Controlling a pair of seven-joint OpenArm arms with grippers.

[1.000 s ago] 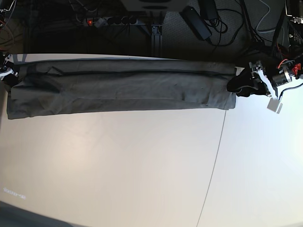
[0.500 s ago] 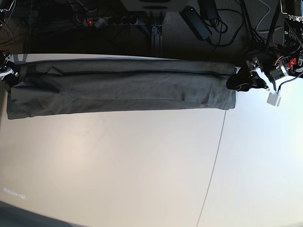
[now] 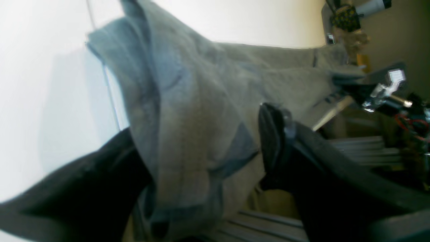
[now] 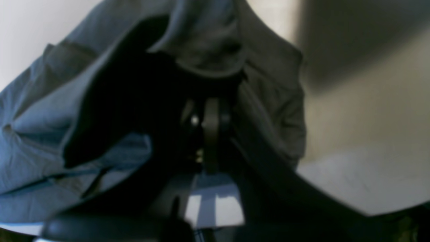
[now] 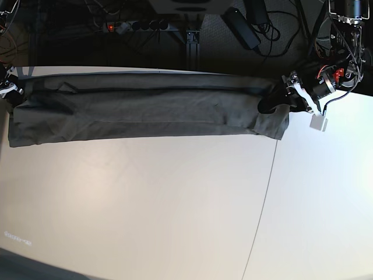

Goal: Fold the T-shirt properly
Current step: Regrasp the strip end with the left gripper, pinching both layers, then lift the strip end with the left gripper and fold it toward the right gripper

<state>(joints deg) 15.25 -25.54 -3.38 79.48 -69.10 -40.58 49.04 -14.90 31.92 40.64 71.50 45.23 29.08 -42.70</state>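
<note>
White tabletop point(image 5: 175, 204) carried the dark olive-grey cotton T-shirt point(image 5: 145, 105), folded into a long band along its far edge. Only one end was held so far: the right gripper point(image 4: 205, 134) was clamped shut on cloth, while the left gripper point(image 3: 208, 158) straddled cloth, jaws parted.

Near side lying open, far edge crowded

The white table point(image 5: 175, 204) is lying bare in front of the T-shirt point(image 5: 145, 105); the shirt is spanning the far edge, with cables and a power strip point(image 5: 137, 25) crowding the space behind.
</note>
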